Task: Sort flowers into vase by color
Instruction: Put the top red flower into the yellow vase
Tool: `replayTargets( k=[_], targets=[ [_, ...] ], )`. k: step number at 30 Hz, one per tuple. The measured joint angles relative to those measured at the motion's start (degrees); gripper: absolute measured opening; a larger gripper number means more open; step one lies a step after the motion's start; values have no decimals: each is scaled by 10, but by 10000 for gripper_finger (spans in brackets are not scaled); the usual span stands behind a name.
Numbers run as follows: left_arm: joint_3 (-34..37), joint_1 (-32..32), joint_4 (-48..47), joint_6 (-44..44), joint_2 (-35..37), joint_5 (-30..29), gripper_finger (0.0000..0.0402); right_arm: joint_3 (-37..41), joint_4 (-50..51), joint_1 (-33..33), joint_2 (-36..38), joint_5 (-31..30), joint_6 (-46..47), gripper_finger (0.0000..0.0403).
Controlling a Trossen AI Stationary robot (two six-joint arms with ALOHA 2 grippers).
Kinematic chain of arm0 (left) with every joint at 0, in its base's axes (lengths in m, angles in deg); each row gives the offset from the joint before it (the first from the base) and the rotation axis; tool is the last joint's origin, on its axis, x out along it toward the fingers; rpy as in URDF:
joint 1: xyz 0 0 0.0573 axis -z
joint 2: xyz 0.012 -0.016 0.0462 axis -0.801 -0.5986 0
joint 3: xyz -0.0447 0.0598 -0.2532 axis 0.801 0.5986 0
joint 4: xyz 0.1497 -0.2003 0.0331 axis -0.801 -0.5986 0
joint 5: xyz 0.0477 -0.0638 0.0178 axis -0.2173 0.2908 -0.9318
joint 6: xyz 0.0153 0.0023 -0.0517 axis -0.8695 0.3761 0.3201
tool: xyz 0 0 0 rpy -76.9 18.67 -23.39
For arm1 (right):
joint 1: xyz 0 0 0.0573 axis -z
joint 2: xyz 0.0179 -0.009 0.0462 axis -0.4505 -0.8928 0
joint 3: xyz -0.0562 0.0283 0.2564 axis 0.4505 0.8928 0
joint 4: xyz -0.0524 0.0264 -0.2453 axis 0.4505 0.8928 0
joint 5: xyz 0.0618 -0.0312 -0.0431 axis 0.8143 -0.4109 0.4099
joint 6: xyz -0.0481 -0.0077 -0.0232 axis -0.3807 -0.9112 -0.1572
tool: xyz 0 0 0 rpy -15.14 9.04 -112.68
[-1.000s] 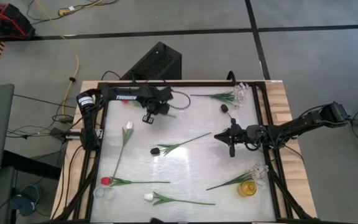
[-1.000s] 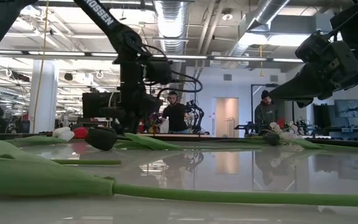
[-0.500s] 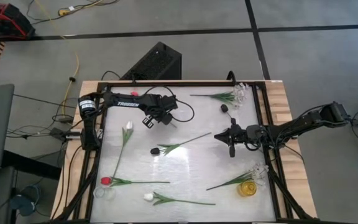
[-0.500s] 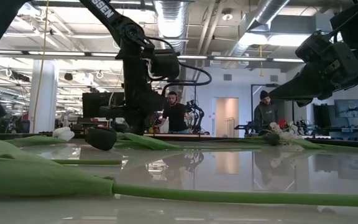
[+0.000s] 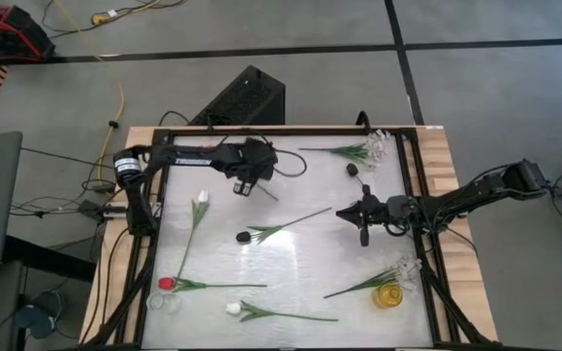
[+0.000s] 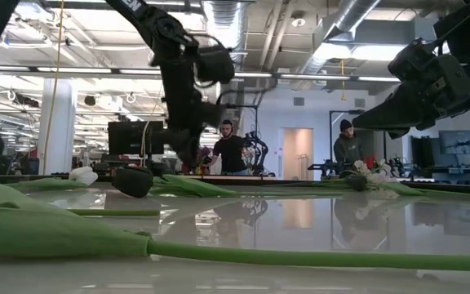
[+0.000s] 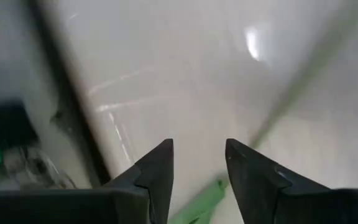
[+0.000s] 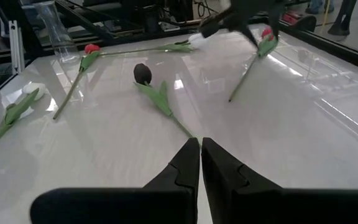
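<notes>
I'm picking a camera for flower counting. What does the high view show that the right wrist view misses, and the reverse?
Only the high view shows the yellow vase and the sprig at the far edge. Only the right wrist view shows the red tulip lying below the left gripper. Both show the dark tulip mid-table and the other red tulip on the table.

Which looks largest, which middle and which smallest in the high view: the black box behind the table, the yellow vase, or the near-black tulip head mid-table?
Largest to smallest:
1. black box
2. yellow vase
3. near-black tulip head
The gaps are clear, so there are no ties.
</notes>
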Motion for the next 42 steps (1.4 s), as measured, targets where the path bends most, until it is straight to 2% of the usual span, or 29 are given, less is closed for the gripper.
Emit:
replayTargets(
  k=[3,6,8,10,12,16,21,26,30,42],
  targets=[
    [0,-4,5,170,32,-4,137,0,-7,0,0,0,0,47],
    [-1,-11,-10,409,54,16,137,0,-5,-1,0,0,12,47],
    [-1,-17,-22,579,64,39,137,0,-3,-1,0,0,28,47],
    [-1,-23,-35,700,71,73,137,0,1,-1,0,0,44,47],
    [-1,-27,-31,777,72,90,137,0,2,-1,0,0,58,47],
    [4,-26,-26,931,69,84,137,0,14,-1,0,7,69,47],
    [40,-24,6,1110,68,84,137,0,50,-1,0,46,70,47],
    [81,-12,21,1261,67,58,137,0,100,-1,0,95,70,47],
    [104,-6,57,1331,67,45,137,0,135,-2,0,102,69,47],
    [125,-10,77,1397,67,15,137,0,209,-3,0,107,68,47]
  ],
)
